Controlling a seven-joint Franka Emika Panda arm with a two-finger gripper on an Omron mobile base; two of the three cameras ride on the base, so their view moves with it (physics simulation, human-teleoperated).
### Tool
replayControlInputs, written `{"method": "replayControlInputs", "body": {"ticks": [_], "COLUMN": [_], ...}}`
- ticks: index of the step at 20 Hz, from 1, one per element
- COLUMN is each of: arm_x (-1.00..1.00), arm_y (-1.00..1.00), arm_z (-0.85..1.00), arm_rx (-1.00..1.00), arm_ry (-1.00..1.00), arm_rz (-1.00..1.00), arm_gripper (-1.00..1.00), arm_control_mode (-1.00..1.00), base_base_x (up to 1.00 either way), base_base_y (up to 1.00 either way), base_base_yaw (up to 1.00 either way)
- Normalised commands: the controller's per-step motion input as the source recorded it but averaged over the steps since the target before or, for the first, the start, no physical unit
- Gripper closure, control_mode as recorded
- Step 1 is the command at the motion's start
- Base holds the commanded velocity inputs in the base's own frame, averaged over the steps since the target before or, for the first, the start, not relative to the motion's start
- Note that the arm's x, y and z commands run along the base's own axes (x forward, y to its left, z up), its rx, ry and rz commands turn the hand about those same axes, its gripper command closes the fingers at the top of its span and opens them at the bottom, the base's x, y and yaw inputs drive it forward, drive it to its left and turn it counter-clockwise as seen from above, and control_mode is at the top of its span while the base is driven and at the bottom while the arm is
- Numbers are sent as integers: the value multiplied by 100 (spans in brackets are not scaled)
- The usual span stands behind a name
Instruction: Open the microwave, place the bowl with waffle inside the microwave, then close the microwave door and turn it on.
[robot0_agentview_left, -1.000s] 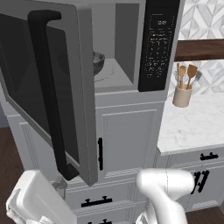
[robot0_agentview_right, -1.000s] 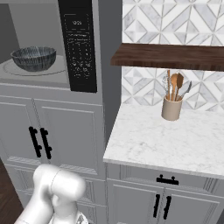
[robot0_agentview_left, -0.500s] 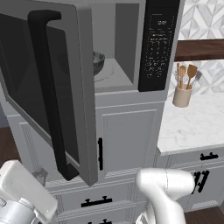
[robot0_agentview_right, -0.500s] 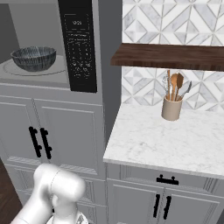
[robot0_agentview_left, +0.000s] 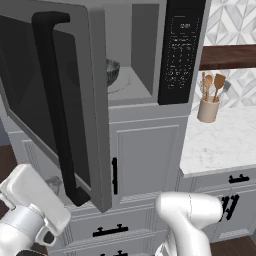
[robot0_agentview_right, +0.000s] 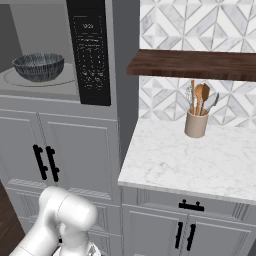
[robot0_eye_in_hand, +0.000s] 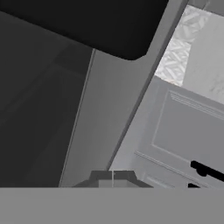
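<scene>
Dark fingertips of your gripper (robot0_eye_in_hand: 113, 177) barely poke up in the hand view, two small tips pressed side by side with no visible gap, nothing between them; they look shut but too little shows to be certain, so cannot tell. Your hand looks up along the grey frame of the microwave door (robot0_eye_in_hand: 105, 113), close under it, with the door's dark window to one side and a panelled cabinet door (robot0_eye_in_hand: 183, 131) on the other. In the left base view your white wrist (robot0_agentview_left: 32, 210) sits low at the bottom left, below and just beside the lower end of the bar handle (robot0_agentview_left: 55, 105); your shoulder (robot0_agentview_left: 187, 217) rises at the lower right. You have the microwave door (robot0_agentview_left: 97, 100) swung wide open toward the camera, in front of most of the cavity. Inside the microwave (robot0_agentview_right: 90, 50) the bowl (robot0_agentview_right: 39, 66) sits upright on the turntable plate, left of the keypad panel (robot0_agentview_right: 91, 55); the waffle is hidden by the bowl's wall. Right of you, on the marble counter (robot0_agentview_right: 195, 160), a beige crock (robot0_agentview_right: 196, 123) of wooden spoons stands under a brown shelf (robot0_agentview_right: 195, 64), well apart from the arm.
</scene>
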Motion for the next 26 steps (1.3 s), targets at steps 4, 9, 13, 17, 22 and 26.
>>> {"method": "replayControlInputs", "body": {"ticks": [4, 9, 13, 17, 22, 26], "arm_x": [2, 3, 4, 35, 85, 89], "arm_y": [-54, -64, -68, -79, -86, -84], "arm_z": [9, 36, 35, 11, 0, 6], "arm_rx": [14, 17, 17, 18, 18, 18], "arm_ry": [0, 0, 0, 0, 0, 1], "arm_rz": [-15, -8, -5, -2, 0, 0], "arm_gripper": [100, 100, 100, 100, 100, 100], "arm_control_mode": [-100, -100, -100, -100, -100, -100], "base_base_x": [0, 0, 0, 0, 0, 0], "base_base_y": [0, 0, 0, 0, 0, 0], "base_base_yaw": [0, 0, 0, 0, 0, 0]}}
